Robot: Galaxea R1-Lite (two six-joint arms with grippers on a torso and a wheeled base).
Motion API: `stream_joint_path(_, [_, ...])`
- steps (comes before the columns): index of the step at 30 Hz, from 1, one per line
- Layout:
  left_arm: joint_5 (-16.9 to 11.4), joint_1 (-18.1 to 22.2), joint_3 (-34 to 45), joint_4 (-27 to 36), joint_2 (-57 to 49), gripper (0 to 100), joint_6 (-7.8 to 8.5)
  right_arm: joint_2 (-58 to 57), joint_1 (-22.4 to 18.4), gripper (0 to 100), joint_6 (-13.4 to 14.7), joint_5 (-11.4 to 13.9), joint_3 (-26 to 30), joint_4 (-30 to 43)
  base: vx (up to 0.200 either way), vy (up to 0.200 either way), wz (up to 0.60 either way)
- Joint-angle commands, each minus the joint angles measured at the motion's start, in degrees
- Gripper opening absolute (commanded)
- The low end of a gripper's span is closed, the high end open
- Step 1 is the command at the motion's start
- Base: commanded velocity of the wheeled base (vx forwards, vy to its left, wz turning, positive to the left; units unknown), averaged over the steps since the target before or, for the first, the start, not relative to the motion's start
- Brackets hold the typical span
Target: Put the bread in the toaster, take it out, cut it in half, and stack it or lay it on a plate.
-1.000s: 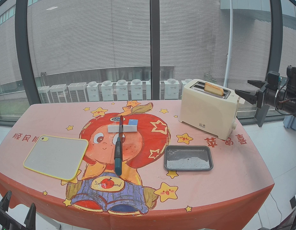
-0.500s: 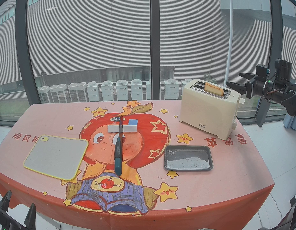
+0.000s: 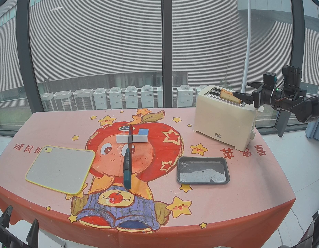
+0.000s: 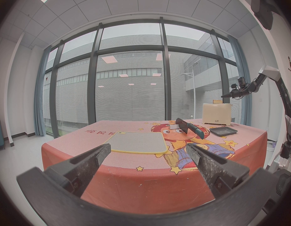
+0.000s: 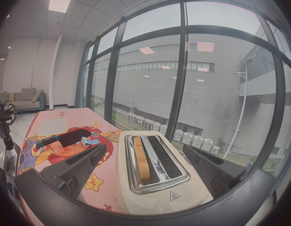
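A toasted slice of bread (image 3: 230,95) (image 5: 141,161) stands in one slot of the cream toaster (image 3: 223,117) (image 5: 158,173) (image 4: 216,113) at the table's back right. My right gripper (image 3: 242,89) (image 5: 144,148) (image 4: 228,94) hangs open just above the toaster's right end, close to the bread, with nothing between its fingers. A knife (image 3: 127,159) (image 4: 190,127) with a teal handle rests on a white block (image 3: 132,138) mid-table. The yellow-edged cutting board (image 3: 59,169) (image 4: 137,142) lies front left. My left gripper (image 3: 20,221) (image 4: 148,148) is open, low, off the table's front-left corner.
A dark rectangular tray (image 3: 203,170) (image 4: 223,131) lies in front of the toaster. The table's right edge runs just past the toaster, and a window wall with dark pillars stands right behind the table.
My right gripper has moved left, from right of the toaster to above its right end, near the bread. Left arm and table objects are unchanged.
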Motion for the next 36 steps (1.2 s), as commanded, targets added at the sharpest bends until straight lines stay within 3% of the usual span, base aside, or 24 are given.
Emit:
stream_joint_path(1, [0.05,0.02,1.01,-0.01,0.08,100,0.00,2.63,0.29,100,-0.03,-0.10,-1.81,-0.03,0.000,0.000,0.00])
stream_joint_path(20, [-0.04,0.02,1.01,-0.01,0.08,100,0.00,6.85,0.29,100,-0.12,-0.46,-7.52,2.52,0.000,0.000,0.00])
stream_joint_path(36, [-0.04,0.02,1.01,-0.01,0.08,100,0.00,8.78,0.91,100,-0.30,-0.54,-8.31,2.43,0.000,0.000,0.00])
